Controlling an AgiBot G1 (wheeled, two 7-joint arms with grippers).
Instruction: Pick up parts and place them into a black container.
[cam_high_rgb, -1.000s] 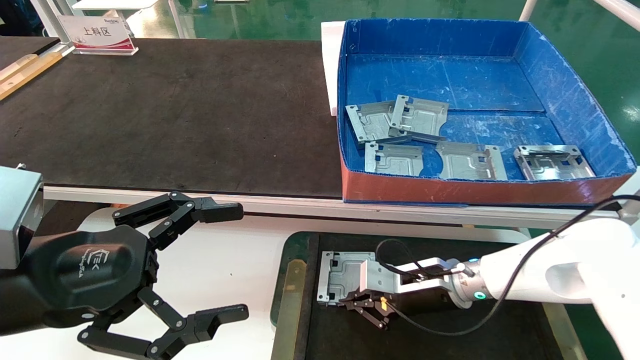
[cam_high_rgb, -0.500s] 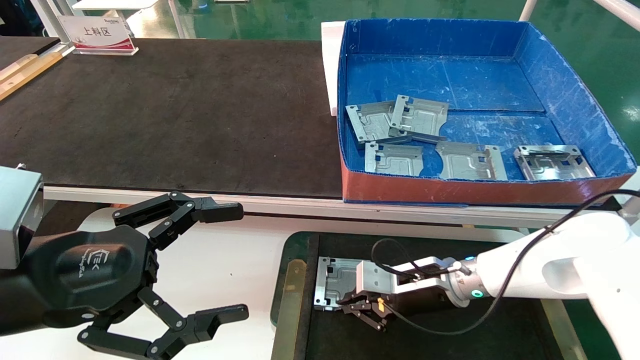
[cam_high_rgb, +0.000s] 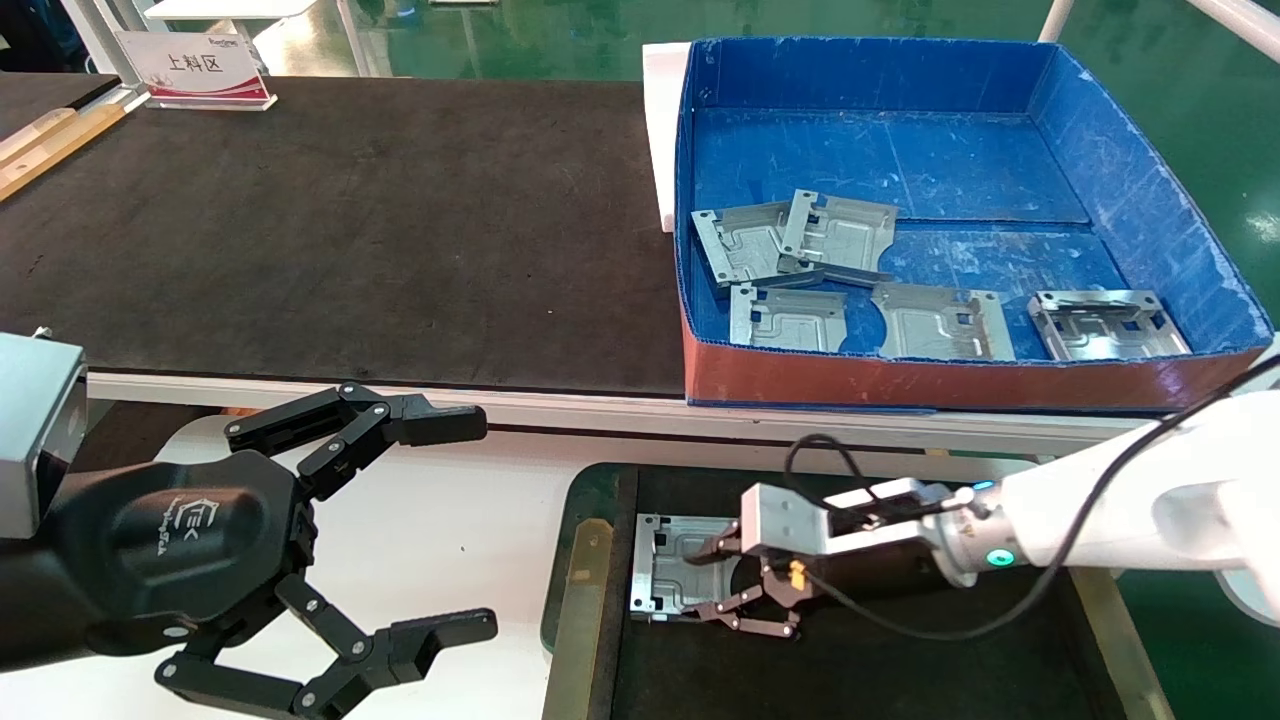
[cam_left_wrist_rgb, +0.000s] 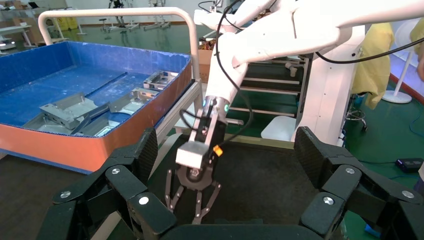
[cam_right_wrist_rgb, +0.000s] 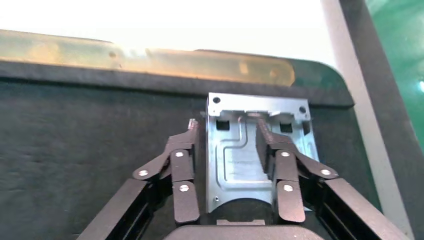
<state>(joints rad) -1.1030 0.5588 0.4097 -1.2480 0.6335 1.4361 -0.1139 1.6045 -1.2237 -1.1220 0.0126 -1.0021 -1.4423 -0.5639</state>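
One silver-grey part (cam_high_rgb: 668, 575) lies flat on the floor of the black container (cam_high_rgb: 900, 660), near its left end. My right gripper (cam_high_rgb: 708, 583) is open just above that part. In the right wrist view its fingers (cam_right_wrist_rgb: 182, 165) straddle the plate (cam_right_wrist_rgb: 235, 155), one beside an edge and the other over the metal, gripping nothing. Several more parts (cam_high_rgb: 790, 245) lie in the blue box (cam_high_rgb: 1150, 200). My left gripper (cam_high_rgb: 470, 525) hangs open and empty at the lower left, over the white surface. The left wrist view shows the right gripper (cam_left_wrist_rgb: 192, 205) above the dark tray floor.
The blue box with its orange front wall (cam_high_rgb: 900, 378) stands on the long black table mat (cam_high_rgb: 350, 220), behind the container. A brass strip (cam_high_rgb: 585, 590) runs along the container's left rim. A small sign (cam_high_rgb: 195, 68) stands at the back left.
The right gripper lowered the part onto the container floor, opened and let it go, then rose slightly. The left arm has not moved.
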